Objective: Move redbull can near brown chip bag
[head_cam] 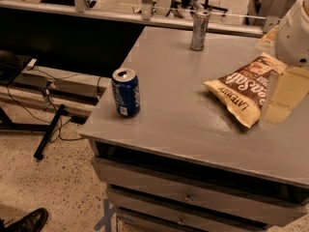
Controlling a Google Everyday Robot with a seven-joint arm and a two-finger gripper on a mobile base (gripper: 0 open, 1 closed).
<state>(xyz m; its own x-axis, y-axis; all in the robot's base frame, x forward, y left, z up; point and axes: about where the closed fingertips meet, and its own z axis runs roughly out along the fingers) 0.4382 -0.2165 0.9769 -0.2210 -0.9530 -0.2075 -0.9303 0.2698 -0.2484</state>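
Observation:
The redbull can, tall, slim and silver-grey, stands upright at the far edge of the grey table. The brown chip bag with white "Sea Salt" lettering lies flat at the right of the table, well in front of and to the right of the can. My gripper hangs from the white arm at the right edge of the view, over the bag's right end and far from the can. It holds nothing that I can see.
A wider blue soda can stands upright near the table's front left corner. Drawers sit under the tabletop. Cables and a black stand lie on the floor at the left. A shoe shows at the bottom left.

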